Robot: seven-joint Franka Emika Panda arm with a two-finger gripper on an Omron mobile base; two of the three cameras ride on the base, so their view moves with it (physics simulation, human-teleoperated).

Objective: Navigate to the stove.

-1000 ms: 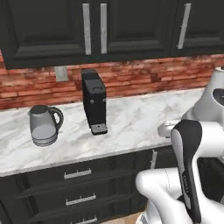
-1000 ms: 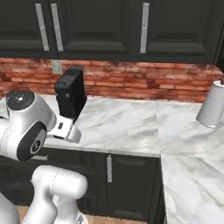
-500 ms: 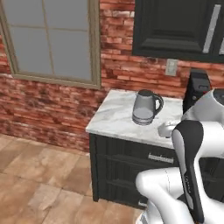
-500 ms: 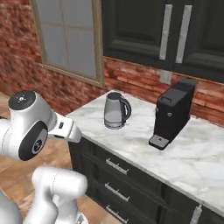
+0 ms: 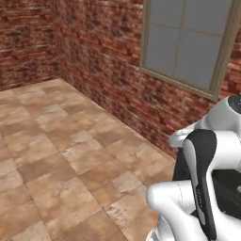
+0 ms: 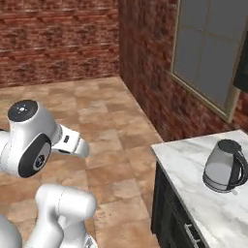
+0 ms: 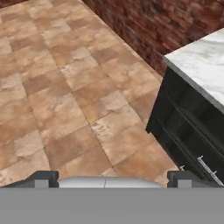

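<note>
A brick-walled corner of the kitchen was being faced, with the brick wall [image 5: 94, 80] running back to a grey-paned window [image 5: 188, 42] and a wide tiled floor [image 5: 56, 160] spread out in front. At the right, the end of a marble counter [image 6: 193, 193] over dark cabinet drawers [image 7: 188, 131] was caught, and on it a steel kettle [image 6: 224, 167] was standing upright, well back from the edge. No stove was to be found in any view, so its place could not be told. By judgement it was fixed, heavy and rigid, a thing to be driven up to, not gripped. The gripper [image 7: 109, 179] was held wide apart, empty, its fingertips [image 7: 43, 178] pointed at the floor.
</note>
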